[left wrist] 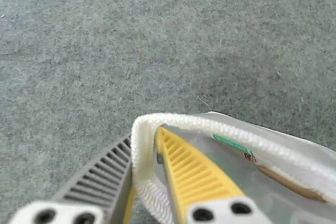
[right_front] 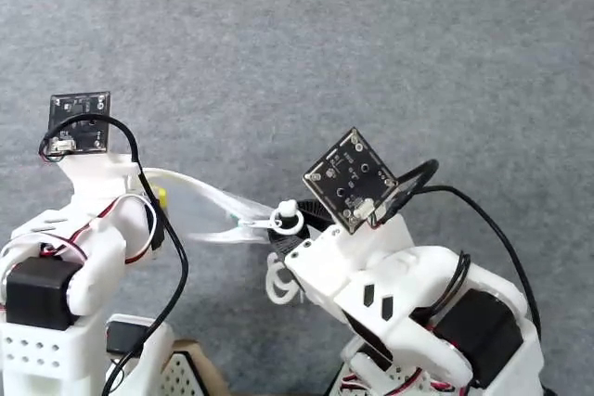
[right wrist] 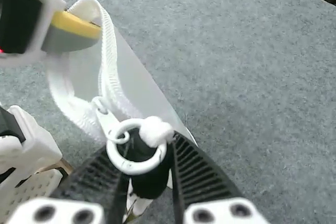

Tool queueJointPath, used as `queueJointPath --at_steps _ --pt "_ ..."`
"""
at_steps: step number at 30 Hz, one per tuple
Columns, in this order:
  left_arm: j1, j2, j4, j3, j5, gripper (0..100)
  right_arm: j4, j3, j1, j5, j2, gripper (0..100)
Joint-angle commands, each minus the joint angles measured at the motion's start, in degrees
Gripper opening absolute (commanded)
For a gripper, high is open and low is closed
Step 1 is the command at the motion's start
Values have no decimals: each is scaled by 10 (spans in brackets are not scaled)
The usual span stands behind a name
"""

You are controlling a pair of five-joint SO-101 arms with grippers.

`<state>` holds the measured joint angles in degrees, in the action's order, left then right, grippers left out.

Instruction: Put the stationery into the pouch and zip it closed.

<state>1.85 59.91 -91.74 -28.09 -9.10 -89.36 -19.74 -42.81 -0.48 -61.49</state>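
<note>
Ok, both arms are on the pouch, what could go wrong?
The left gripper pinches only the end of the white zipper tape of the translucent white pouch between its yellow and grey fingers; a pull on the zip may tug it free.
The white ring pull sits at the right gripper; its hold looks unclear, so it may slip.

Table (right_front: pixel 371 53): one, covered from the far edge to the near edge in grey, felt-like cloth. We list at its near edge the left arm (right_front: pixel 65 275) toward one corner and the right arm (right_front: pixel 418 303) toward the other. Between them sits a clear pouch (right_front: pixel 213 215) with white zip tape. We cannot tell whether it touches the cloth.
</note>
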Motion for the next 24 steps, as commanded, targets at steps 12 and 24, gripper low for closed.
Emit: queueJointPath --at_steps 12,24 --pt "-7 -2 8 22 9 30 48 226 4 4 1 12" --pt "-8 -2 7 22 10 30 6 189 4 4 0 16"
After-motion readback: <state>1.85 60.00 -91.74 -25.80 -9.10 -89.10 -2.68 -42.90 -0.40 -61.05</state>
